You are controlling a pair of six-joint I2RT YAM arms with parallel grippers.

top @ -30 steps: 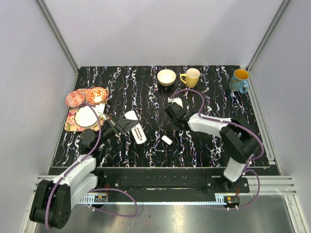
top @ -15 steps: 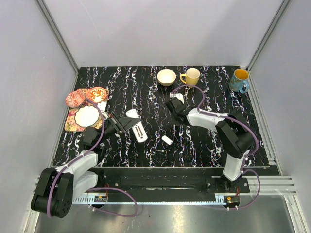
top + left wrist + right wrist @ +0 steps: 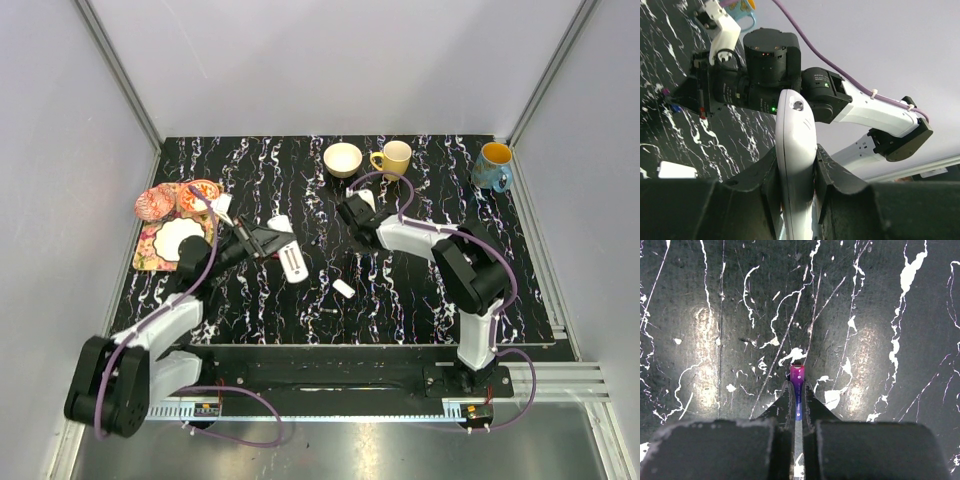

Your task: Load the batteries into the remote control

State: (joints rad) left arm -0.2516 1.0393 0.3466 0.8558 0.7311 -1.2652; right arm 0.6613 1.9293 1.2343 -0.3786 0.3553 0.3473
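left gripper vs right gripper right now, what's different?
Load: the left gripper is shut on the remote control; the right gripper is shut on a battery.
Spread: the left gripper's jaws sit apart around the wide white handset; the right gripper's nearly meet on the thin purple, red-ended cell.
Aim: the left gripper points sideways across the table; the right gripper points down at it.
Shared: both grip a task item.
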